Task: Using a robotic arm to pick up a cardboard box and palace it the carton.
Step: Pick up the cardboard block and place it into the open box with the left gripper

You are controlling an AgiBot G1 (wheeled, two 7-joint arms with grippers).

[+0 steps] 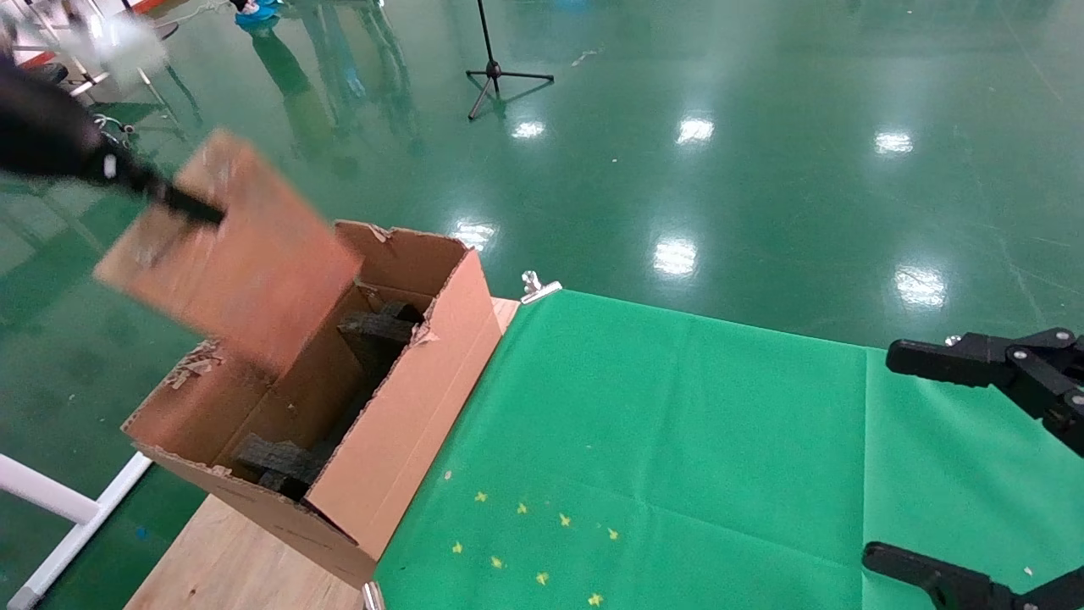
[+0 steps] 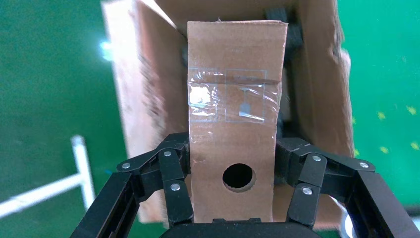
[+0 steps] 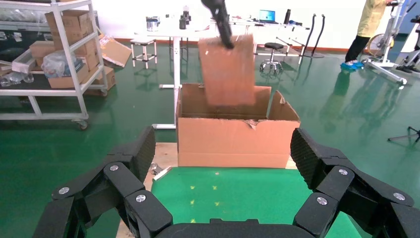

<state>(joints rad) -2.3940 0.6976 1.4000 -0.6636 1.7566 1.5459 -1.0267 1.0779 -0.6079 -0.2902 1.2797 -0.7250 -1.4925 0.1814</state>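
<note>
The cardboard box (image 1: pixel 241 258), narrow and brown with clear tape and a round hole in one face, hangs tilted over the open top of the carton (image 1: pixel 415 407). My left gripper (image 1: pixel 165 193) is shut on the box's upper end. In the left wrist view its fingers (image 2: pixel 173 171) press both sides of the box (image 2: pixel 233 59) near the hole, and the carton (image 2: pixel 319 89) lies beneath. The right gripper (image 1: pixel 919 462) stands open over the green cloth at the far right, holding nothing. The right wrist view shows that gripper (image 3: pixel 224 148) facing the carton (image 3: pixel 233 141), with the box (image 3: pixel 228 69) above it.
The carton holds black foam blocks (image 1: pixel 377 326) and stands on the wooden table (image 1: pixel 229 568) beside a green cloth (image 1: pixel 677 440). A metal clip (image 1: pixel 535 286) holds the cloth's far corner. A white frame (image 1: pixel 68 508) and a tripod (image 1: pixel 495 72) stand on the green floor.
</note>
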